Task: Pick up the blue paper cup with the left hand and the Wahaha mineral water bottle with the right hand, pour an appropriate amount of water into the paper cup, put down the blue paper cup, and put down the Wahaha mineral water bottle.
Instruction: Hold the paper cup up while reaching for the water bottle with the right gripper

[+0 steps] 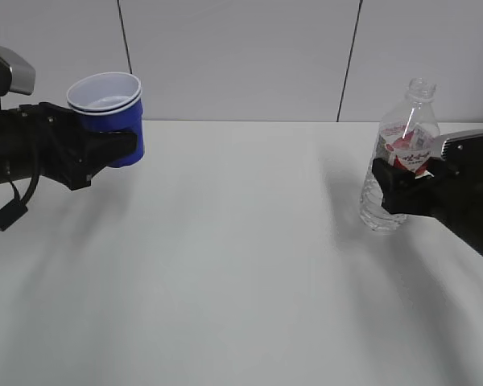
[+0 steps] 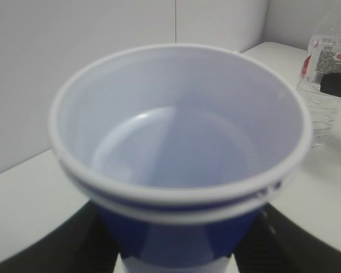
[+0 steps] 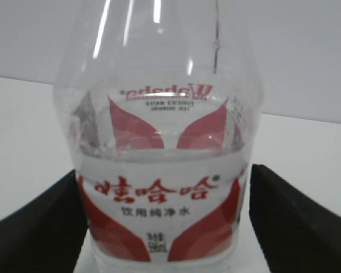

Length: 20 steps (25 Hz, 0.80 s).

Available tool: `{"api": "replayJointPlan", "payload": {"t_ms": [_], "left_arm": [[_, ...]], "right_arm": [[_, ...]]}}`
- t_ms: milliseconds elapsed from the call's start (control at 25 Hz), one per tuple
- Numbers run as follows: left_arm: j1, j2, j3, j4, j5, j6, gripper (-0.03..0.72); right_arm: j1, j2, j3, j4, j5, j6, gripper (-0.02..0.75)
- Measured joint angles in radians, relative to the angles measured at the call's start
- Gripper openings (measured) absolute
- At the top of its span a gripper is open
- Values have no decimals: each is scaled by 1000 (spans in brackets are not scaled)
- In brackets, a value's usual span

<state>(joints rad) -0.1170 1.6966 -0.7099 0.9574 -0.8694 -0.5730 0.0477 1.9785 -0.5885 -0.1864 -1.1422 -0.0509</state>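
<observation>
Beside the Wahaha mineral water bottle (image 1: 401, 161), spread right hand (image 1: 404, 186) fingers are centred and ready for squeezing; left hand (image 1: 105, 149) is pinching the blue paper cup (image 1: 109, 112).

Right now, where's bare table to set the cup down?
The table is bare across the middle and front, between the left claw holding the blue paper cup and the Wahaha mineral water bottle. Only the right edge is crowded, where the right claw flanks the bottle.
</observation>
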Motion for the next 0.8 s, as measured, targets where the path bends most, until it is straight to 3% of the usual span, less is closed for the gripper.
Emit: {"api": "replayJointPlan", "payload": {"t_ms": [800], "left_arm": [[0, 0, 0, -2, 0, -1, 426]], "right_arm": [[0, 53, -66, -10, 0, 0, 624]]}}
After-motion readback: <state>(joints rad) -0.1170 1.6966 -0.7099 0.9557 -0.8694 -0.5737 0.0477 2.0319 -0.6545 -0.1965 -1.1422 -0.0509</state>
